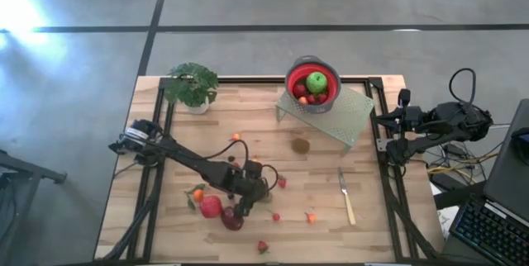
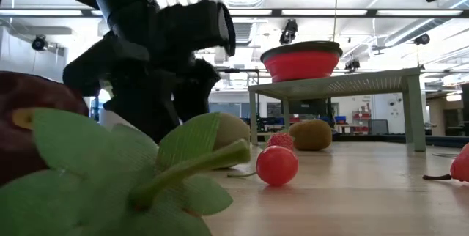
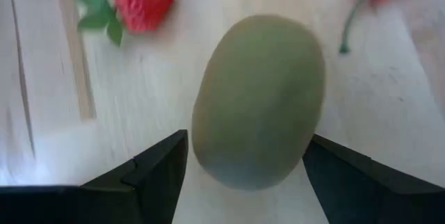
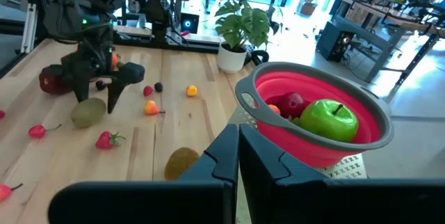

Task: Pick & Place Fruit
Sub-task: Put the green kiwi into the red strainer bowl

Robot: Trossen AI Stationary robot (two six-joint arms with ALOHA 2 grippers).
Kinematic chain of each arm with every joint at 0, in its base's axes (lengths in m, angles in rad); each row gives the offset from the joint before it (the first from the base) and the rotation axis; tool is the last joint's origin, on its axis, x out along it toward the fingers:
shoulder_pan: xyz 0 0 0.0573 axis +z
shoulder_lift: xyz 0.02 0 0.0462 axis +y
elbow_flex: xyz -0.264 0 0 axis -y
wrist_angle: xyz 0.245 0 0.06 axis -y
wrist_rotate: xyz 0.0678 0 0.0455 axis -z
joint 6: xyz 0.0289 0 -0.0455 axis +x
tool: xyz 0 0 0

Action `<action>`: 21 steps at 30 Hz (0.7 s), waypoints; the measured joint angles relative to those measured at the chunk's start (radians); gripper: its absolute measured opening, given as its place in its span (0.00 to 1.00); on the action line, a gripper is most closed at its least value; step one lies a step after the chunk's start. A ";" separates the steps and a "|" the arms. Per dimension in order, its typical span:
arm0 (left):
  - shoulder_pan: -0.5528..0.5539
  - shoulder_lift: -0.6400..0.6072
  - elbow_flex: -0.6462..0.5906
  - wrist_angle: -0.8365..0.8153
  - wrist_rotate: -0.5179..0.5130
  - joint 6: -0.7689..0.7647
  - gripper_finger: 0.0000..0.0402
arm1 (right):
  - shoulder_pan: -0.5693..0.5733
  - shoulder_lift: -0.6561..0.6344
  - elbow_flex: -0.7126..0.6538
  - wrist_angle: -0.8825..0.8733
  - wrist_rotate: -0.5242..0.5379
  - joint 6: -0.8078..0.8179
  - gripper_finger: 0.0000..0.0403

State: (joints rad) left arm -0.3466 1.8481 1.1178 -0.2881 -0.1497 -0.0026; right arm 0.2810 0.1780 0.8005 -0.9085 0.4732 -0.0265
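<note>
my left claw (image 3: 243, 161) spread wide around the fuzzy olive-brown oval kiwi (image 3: 259, 99) lying on the wood table (image 3: 403, 113), fingers either side, not touching; right claw (image 4: 238, 156) clenched empty

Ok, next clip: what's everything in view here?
bowl: one, red, on the mesh stand
green apple: one, in the bowl
kiwis: two, brown; one by the stand, one at the left claw
red apple: one, beside the plum
plum: one, maroon
strawberries: several, red, scattered
knife: one, pale handle
plant: one, green, table corner
left claw: open, astride a kiwi
right claw: shut, at the table's right edge
</note>
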 joint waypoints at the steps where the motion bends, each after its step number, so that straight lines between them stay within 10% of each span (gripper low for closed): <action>1: 0.000 0.000 0.001 0.000 0.000 0.035 0.70 | 0.000 0.000 0.000 0.000 0.000 0.000 0.02; 21: 0.009 0.000 0.015 0.041 -0.003 0.332 0.63 | 0.000 0.000 0.000 0.000 0.000 0.000 0.02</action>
State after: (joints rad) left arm -0.3379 1.8481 1.1325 -0.2474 -0.1523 0.3293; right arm 0.2810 0.1780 0.8005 -0.9087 0.4732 -0.0265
